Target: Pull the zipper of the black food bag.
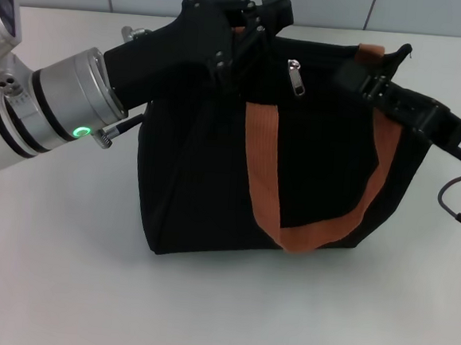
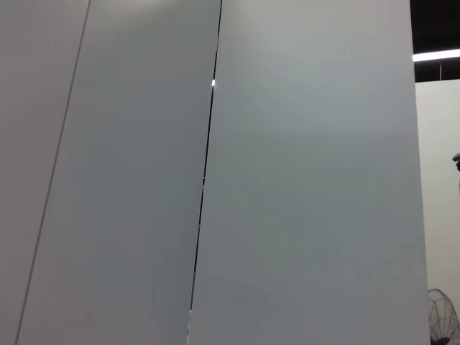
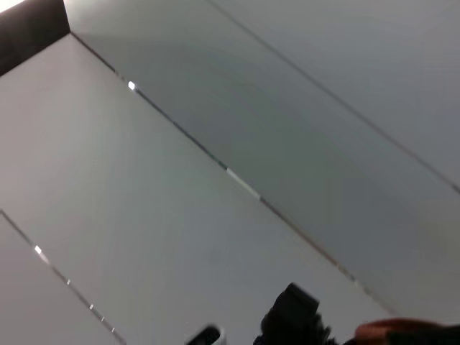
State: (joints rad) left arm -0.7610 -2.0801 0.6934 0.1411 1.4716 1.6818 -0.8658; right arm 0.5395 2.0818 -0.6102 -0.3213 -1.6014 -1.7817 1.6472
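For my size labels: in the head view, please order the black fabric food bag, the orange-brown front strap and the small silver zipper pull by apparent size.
1. Black fabric food bag, largest.
2. Orange-brown webbing front strap.
3. Small silver metal zipper pull, smallest.

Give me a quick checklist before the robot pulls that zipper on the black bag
1. Zipper pull in view on the upper edge: ok.
2. A gripper holds the pull: not ok, it hangs free.
3. Left gripper at the bag's top left edge: ok; grip cannot tell.
4. Right gripper at the top right edge: ok; grip cannot tell.
5. Black food bag upright on the table: ok.
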